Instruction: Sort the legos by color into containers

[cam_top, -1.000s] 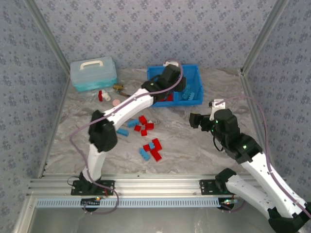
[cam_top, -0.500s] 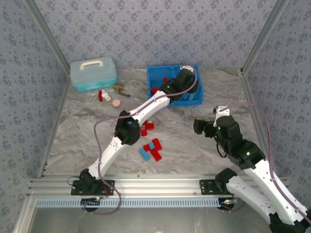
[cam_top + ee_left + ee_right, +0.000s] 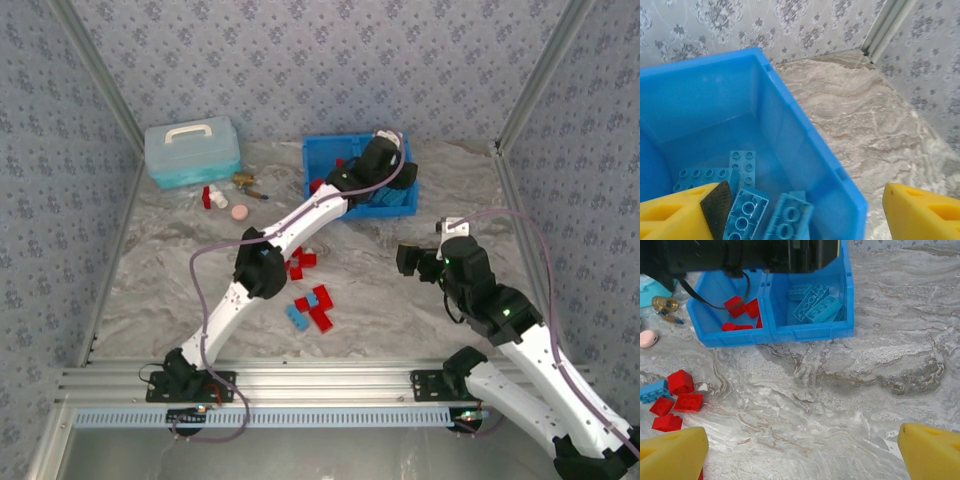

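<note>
Legos (image 3: 320,318) lie loose mid tabletop (image 3: 380,320), left of centre, red and blue mixed, long axes pointing all ways. Red legos (image 3: 742,310) sit in the left compartment of the bin (image 3: 790,332), blue legos (image 3: 812,302) in the right compartment, jumbled, long axes mostly diagonal to the bin walls, several studs up. Bin is near the back wall, with bare tabletop in front of it and to its right up to the corner post. Left gripper (image 3: 802,205) hovers over the right compartment, wide open, nothing held, one finger (image 3: 670,215) above the blue legos, the other out past the bin's right wall. Right gripper (image 3: 800,452) fully open, empty, over bare tabletop in front of the bin, well apart from it
</note>
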{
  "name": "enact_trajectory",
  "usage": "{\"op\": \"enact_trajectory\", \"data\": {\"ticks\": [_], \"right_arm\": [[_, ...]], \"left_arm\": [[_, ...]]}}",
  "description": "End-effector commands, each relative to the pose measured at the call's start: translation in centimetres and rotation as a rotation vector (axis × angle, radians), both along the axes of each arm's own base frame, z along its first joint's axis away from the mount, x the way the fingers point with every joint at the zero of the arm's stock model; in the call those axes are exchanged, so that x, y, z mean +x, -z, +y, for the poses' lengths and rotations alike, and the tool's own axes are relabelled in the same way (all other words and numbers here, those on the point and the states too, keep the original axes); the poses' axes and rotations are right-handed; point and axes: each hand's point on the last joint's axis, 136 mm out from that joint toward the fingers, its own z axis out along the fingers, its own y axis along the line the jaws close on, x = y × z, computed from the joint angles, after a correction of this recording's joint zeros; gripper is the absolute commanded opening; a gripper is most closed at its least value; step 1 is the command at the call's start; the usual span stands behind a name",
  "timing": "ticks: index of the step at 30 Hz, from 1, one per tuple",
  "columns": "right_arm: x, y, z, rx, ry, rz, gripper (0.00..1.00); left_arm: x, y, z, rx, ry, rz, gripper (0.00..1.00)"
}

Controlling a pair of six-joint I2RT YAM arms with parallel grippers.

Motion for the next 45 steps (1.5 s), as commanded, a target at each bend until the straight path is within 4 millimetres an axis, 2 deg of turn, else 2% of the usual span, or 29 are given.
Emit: {"op": "enact_trajectory", "data": {"ticks": [1, 3, 6, 8, 12, 16, 20, 21, 24, 27, 29, 33, 39, 41, 45], "right_arm": [[0.4, -1.7, 0.0, 0.025, 0.011, -0.032, 1.0], [0.5, -1.6, 1.0, 0.025, -0.042, -0.021, 1.0], [0.7, -1.1, 3.8, 0.048, -0.173, 0.012, 1.0], [0.9, -0.3, 6.1, 0.059, -0.263, 0.065, 1.0], [1.2, 2.0, 11.1, -0.007, -0.449, 0.159, 1.0], [1.9, 5.2, 16.2, -0.162, -0.66, 0.235, 1.0], [3.8, 9.1, 19.3, -0.326, -0.837, 0.322, 0.98], [4.8, 9.2, 20.0, -0.357, -0.864, 0.315, 0.97], [6.6, 12.6, 20.9, -0.491, -0.918, 0.388, 0.93], [7.8, 14.6, 22.6, -0.551, -0.974, 0.389, 0.92], [8.3, 15.7, 23.5, -0.575, -1.016, 0.393, 0.91], [9.3, 17.9, 24.2, -0.604, -1.051, 0.432, 0.86], [7.8, 20.8, 25.7, -0.599, -1.155, 0.522, 0.81], [7.7, 21.6, 25.8, -0.601, -1.16, 0.541, 0.75], [7.1, 22.2, 26.1, -0.565, -1.186, 0.555, 0.52]], "left_arm": [[-3.1, -12.7, 2.9, -0.105, 0.027, -0.098, 0.81], [-4.3, -13.7, 4.6, -0.071, 0.02, -0.089, 0.81], [-6.6, -14.9, 8.3, -0.023, -0.007, -0.115, 0.81], [-8.4, -15.5, 11.6, -0.004, -0.041, -0.145, 0.81], [-11.9, -14.0, 18.4, 0.028, -0.087, -0.137, 0.83], [-16.0, -10.8, 25.0, 0.139, -0.129, -0.098, 0.85], [-19.9, -7.6, 29.9, 0.213, -0.17, -0.034, 0.87], [-20.7, -7.1, 30.7, 0.207, -0.177, -0.019, 0.88], [-23.4, -6.0, 32.1, 0.149, -0.15, 0.022, 0.94], [-25.3, -5.0, 33.4, 0.109, -0.143, 0.042, 0.99], [-26.0, -4.3, 34.3, 0.103, -0.158, 0.059, 0.99], [-26.6, -3.6, 36.1, 0.142, -0.21, 0.084, 0.99], [-26.3, -3.2, 37.0, 0.16, -0.263, 0.088, 0.99], [-26.3, -2.9, 37.1, 0.161, -0.269, 0.094, 0.99], [-26.3, -2.3, 37.3, 0.167, -0.281, 0.105, 0.99]]}}
